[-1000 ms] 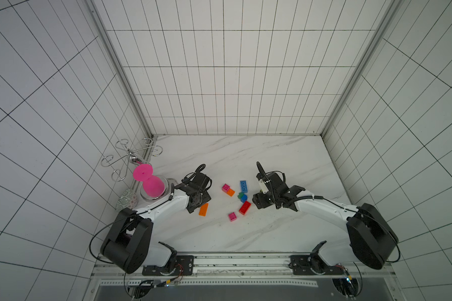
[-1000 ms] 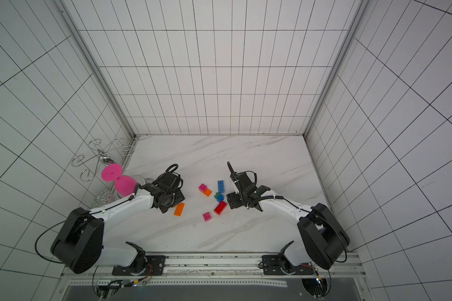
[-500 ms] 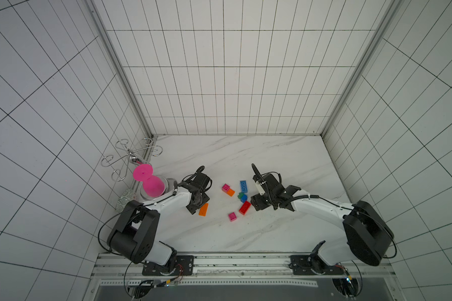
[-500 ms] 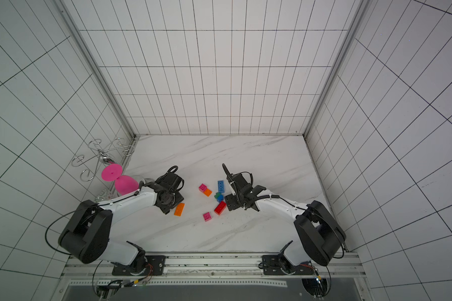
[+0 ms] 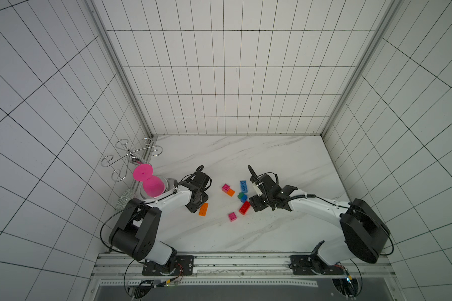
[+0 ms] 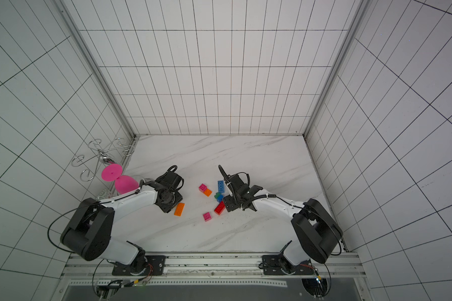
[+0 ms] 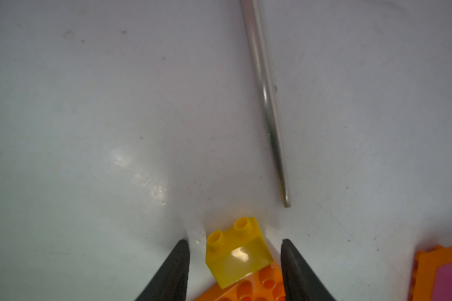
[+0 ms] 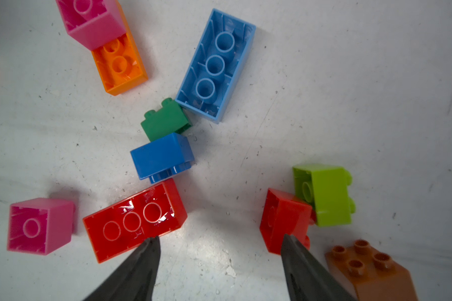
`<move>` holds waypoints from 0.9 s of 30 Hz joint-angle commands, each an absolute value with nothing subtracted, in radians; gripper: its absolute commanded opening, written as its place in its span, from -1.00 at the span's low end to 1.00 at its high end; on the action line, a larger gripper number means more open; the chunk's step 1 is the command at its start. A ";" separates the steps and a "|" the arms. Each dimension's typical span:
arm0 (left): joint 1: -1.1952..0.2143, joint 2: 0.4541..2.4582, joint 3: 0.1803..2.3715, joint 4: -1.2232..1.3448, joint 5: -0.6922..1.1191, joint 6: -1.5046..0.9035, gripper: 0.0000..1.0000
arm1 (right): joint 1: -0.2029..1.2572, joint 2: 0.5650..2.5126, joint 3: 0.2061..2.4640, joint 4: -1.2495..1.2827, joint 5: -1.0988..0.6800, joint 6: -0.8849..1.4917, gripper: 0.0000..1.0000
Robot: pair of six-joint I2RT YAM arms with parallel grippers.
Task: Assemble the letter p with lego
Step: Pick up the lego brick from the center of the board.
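- My left gripper (image 7: 234,241) has its jaws apart with a yellow brick (image 7: 236,255) between them. A gap shows on either side, so nothing is clamped yet.
- To make this pick clean, I judge I should square up first. The brick sits skewed to the jaws, so I want to squeeze its flat sides, not a corner, and then lift straight.
- An orange brick (image 7: 253,289) lies against or under the yellow one. This close I cannot tell which, and it may drag along.
- A metal rod (image 7: 266,104) ends just beyond the yellow brick, clear of my jaws.
- My right gripper (image 8: 219,238) is spread and empty over bare desk (image 8: 350,78). It sits between a long red brick (image 8: 135,221) and a small red brick (image 8: 285,221), with a fingertip near each.
- Farther out lie a blue brick (image 8: 162,155), a green brick (image 8: 165,122) and a pale blue brick (image 8: 215,65), all loose. No p is started.
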State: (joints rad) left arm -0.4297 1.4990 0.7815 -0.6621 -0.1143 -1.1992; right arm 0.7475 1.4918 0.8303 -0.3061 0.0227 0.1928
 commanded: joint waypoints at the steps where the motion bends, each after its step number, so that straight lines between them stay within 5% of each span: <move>1: -0.425 1.518 0.792 -0.669 -0.121 -1.224 -0.04 | 0.760 1.506 0.885 -0.337 0.044 0.173 0.53; 10: -0.425 1.502 0.784 -0.673 -0.111 -1.227 -0.37 | 0.769 1.512 0.892 -0.343 0.053 0.170 0.56; 17: -0.425 1.444 0.777 -0.682 -0.100 -1.221 -0.52 | 0.771 1.494 0.882 -0.336 0.059 0.178 0.79; 21: -0.425 1.384 0.794 -0.713 -0.086 -1.211 -0.55 | 0.770 1.449 0.848 -0.297 0.050 0.187 0.98; 27: -0.423 1.249 0.813 -0.745 -0.046 -1.204 -0.56 | 0.770 1.337 0.789 -0.230 0.004 0.208 0.97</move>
State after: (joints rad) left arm -0.4290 1.2991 0.7841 -0.7227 -0.0677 -1.2030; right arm 0.7612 1.3918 0.8307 -0.2745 0.0284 0.1944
